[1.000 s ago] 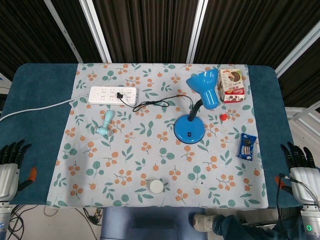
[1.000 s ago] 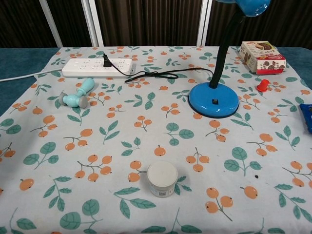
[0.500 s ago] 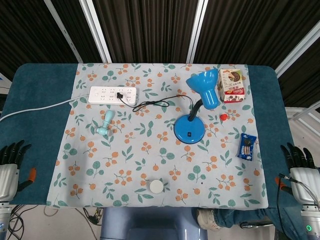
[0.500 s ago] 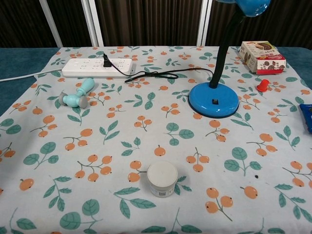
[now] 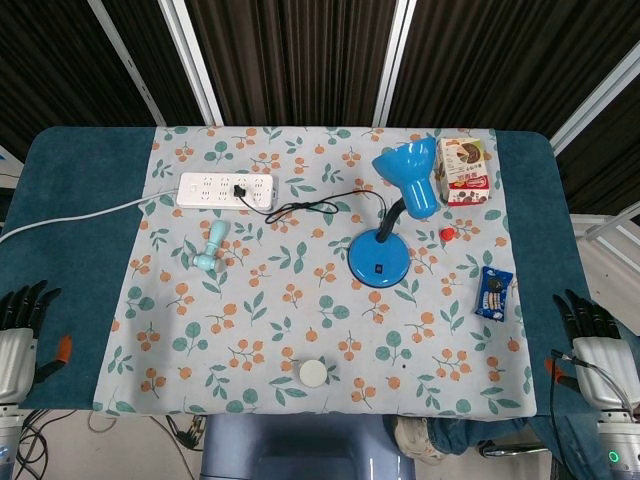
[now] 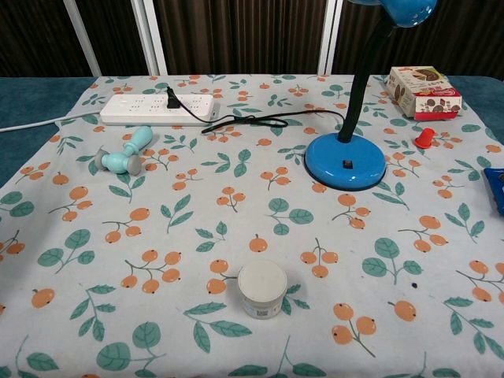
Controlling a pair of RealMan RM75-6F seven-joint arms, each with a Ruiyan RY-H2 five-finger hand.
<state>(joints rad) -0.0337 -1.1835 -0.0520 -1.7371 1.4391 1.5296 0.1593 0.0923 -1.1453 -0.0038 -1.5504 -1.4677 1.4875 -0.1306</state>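
Left hand (image 5: 17,340) rests at the near left corner of the table (image 5: 80,200), fingers extended and apart, holding nothing; right hand (image 5: 592,345) sits likewise at the near right corner, fingers spread and empty. Both hands lie off the floral cloth (image 5: 330,330) and touch no object, so the work reads as being at its start position, with no grasp begun. The object nearest the right hand is the blue snack packet (image 5: 493,292), lying flat near the right edge of the cloth; the object nearest the left hand is the teal dumbbell-shaped toy (image 5: 210,247), well apart from it. Any next move would call for a forward and inward reach from either hand, then a closing of the fingers about a low, flat-lying item. Proceeding from near to far: a white round jar (image 6: 261,288) stands near the front edge; the blue desk lamp (image 5: 385,235) stands at centre right with a small red piece (image 5: 448,233) just beside its base; the white power strip (image 5: 226,190), with the lamp's black cord plugged in, and a biscuit box (image 5: 464,170) lie at the far side. The head view shows both hands and the whole lamp; the chest view shows neither hand, crops the lamp shade, but shows the jar's side label.
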